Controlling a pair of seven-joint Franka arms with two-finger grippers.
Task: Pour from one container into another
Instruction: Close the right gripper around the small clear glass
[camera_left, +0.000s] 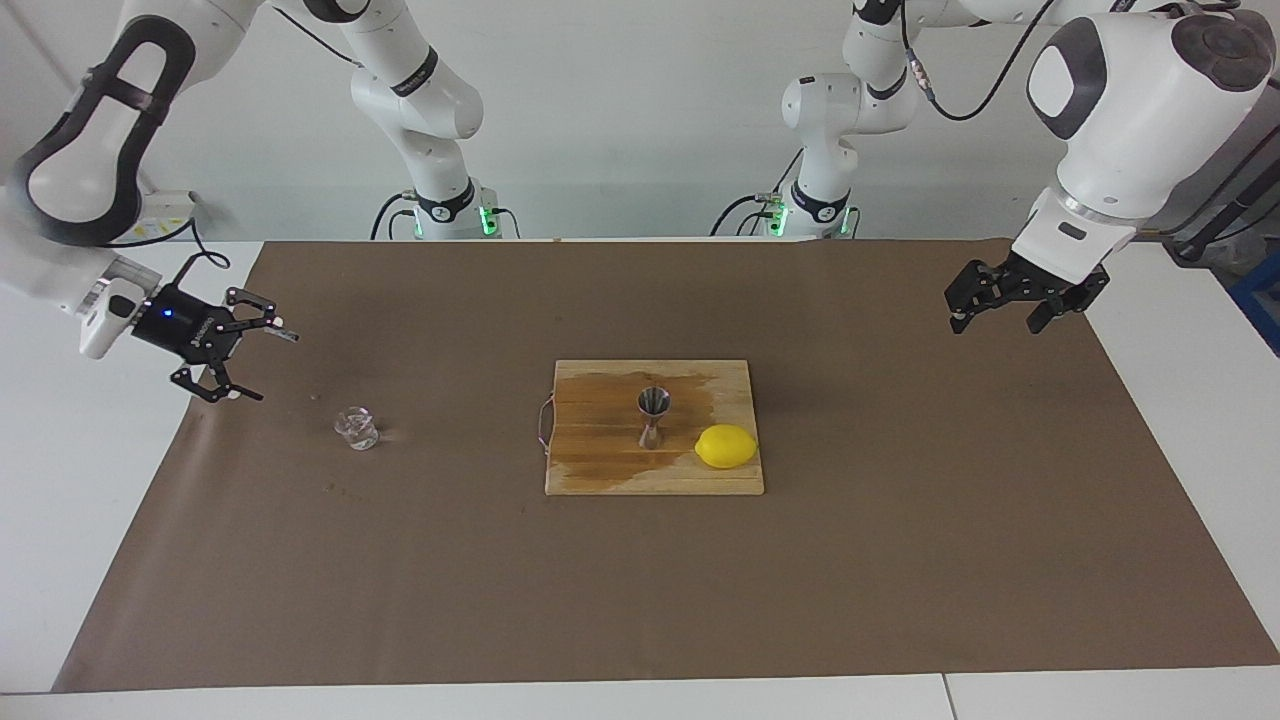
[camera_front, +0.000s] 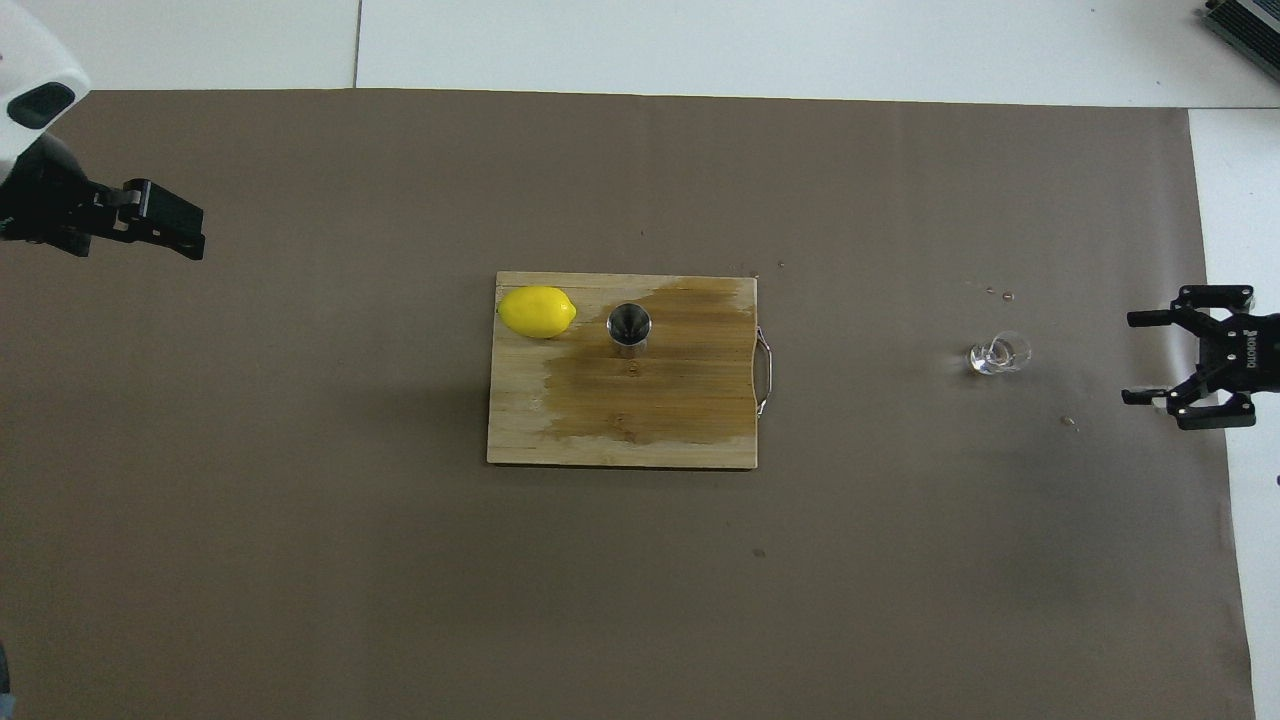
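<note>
A white table (camera_left: 90, 480) is covered almost entirely by one large sheet of brown paper (camera_left: 900, 560). Two white robot arms reach in over it, one from each end. The left gripper (camera_left: 995, 315) hangs in the air over the paper's edge at the left arm's end of the table, jaws spread wide and holding nothing. The right gripper (camera_left: 255, 365) hovers low over the paper's edge at the right arm's end, jaws also spread wide and empty, near the glass cup but not touching it. One wooden cutting board (camera_left: 600, 470) lies in the middle of the paper, with a large dark wet patch across it. On the board sit one yellow lemon (camera_left: 726, 446) and, just beside it, one silvery metal jigger (camera_left: 653, 416) standing upright; what it holds cannot be made out. One small clear glass cup (camera_left: 356, 428) stands upright on the paper, well apart from the board toward the right arm's end; its contents cannot be told.
</note>
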